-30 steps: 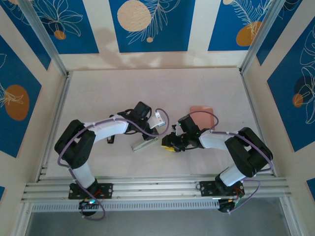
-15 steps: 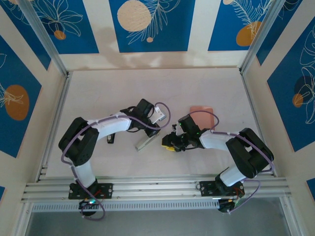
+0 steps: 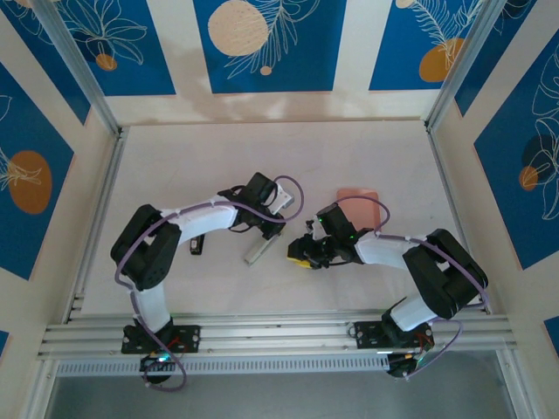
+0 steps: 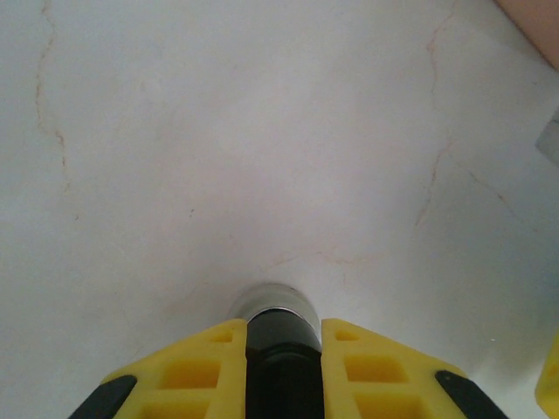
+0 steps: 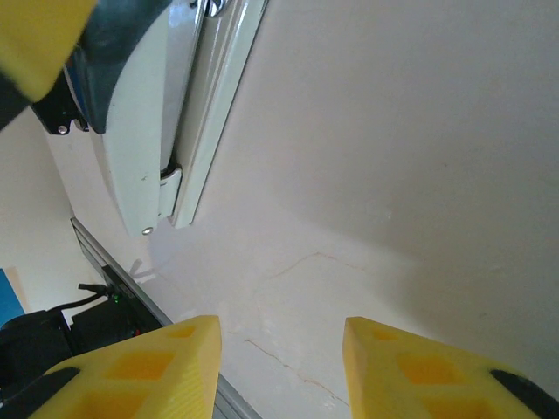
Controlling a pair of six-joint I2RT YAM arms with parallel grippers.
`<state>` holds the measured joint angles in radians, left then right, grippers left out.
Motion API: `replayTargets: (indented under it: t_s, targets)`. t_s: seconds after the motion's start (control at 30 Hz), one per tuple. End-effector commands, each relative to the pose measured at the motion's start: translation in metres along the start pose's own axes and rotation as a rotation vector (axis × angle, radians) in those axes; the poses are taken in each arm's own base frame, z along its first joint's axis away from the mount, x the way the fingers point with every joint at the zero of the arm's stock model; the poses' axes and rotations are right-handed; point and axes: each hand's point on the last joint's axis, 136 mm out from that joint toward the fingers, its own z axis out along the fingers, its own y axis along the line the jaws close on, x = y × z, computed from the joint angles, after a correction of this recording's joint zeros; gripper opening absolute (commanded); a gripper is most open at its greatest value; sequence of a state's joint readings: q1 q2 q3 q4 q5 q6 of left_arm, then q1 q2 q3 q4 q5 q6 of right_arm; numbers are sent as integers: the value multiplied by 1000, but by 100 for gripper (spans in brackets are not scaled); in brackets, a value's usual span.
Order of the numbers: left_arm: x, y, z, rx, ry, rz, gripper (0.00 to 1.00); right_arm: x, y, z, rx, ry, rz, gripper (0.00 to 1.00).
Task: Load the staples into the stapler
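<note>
Stapler [image 3: 260, 251] — one — is held in the left of two hands: left hand [image 4: 282, 325] closed, right hand [image 5: 281, 336] open.

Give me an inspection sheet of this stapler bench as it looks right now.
Surface: pale table, with hairline cracks.
Job's things: stapler held in the left gripper, close to the right one; staples not made out.
Clutter: pink tray; small dark item.
Grippers: left gripper shut on a dark round piece of the stapler; right gripper open, holding nothing.
Cables: purple cables looped along both arms.
Surroundings: blue flower-print panels; aluminium rail at the near edge.
</note>
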<state>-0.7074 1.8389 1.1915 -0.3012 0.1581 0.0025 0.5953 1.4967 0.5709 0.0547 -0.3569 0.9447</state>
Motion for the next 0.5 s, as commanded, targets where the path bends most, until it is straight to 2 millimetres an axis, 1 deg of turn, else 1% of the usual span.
replayTargets:
  t_s: [0.0,0.1,0.23,0.33,0.4,0.47]
  targets:
    - [51,14,17,-78,183,-42,16,6,-4,-2,11,9,-5,42]
    - [52,19,16,-108,196,-63,17,6,-4,-1,11,10,-5,42]
    - [41,34,9,-193,205,-166,23,6,-3,-1,11,11,-7,42]
    - [32,49,3,-228,203,-317,23,5,-2,-1,8,8,-9,42]
    - [28,55,1,-225,200,-411,17,5,-2,-2,10,6,-9,42]
    - [23,62,-2,-244,171,-469,17,5,-2,-2,10,6,-10,42]
